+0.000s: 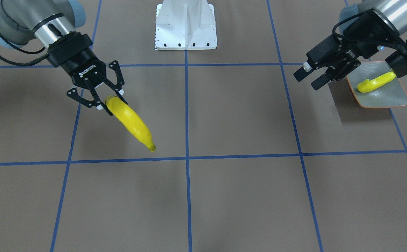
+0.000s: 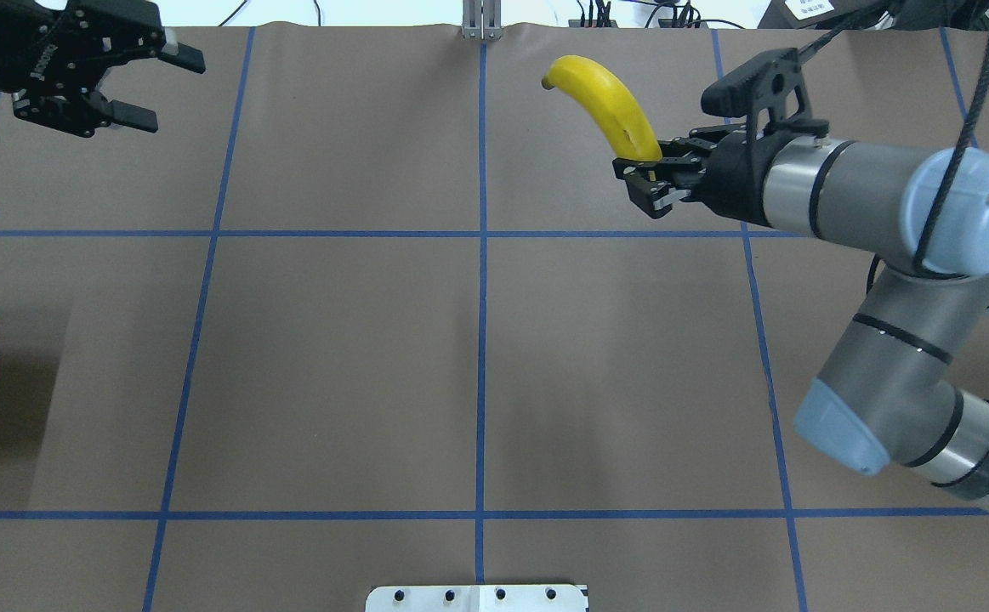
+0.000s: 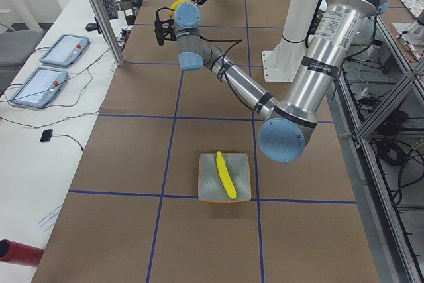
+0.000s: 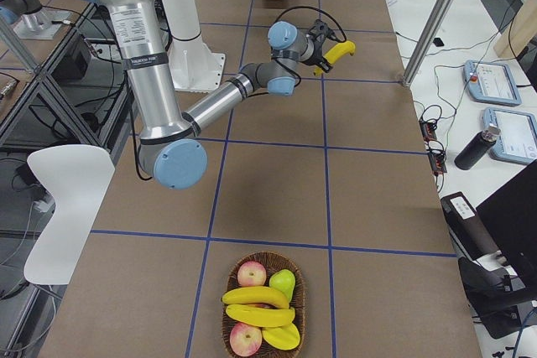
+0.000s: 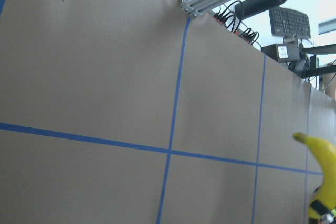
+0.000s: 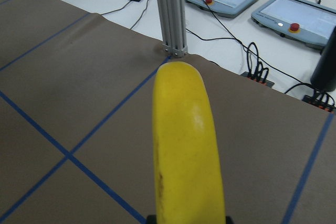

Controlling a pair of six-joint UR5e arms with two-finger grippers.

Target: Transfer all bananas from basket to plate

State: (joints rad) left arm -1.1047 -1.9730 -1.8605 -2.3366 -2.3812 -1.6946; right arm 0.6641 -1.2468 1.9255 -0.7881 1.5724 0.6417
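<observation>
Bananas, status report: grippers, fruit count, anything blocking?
Right gripper shut on banana, airborne. Left gripper open, empty. One banana on plate, two more in basket. Only left arm near the route.

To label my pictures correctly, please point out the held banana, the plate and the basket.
held banana (image 2: pixel 605 102), overhead exterior view, middle of its curved body.
plate (image 1: pixel 387 97), exterior front-facing view, bare grey surface near its lower edge.
basket (image 4: pixel 268 256), exterior right view, woven rim at its far end.
</observation>
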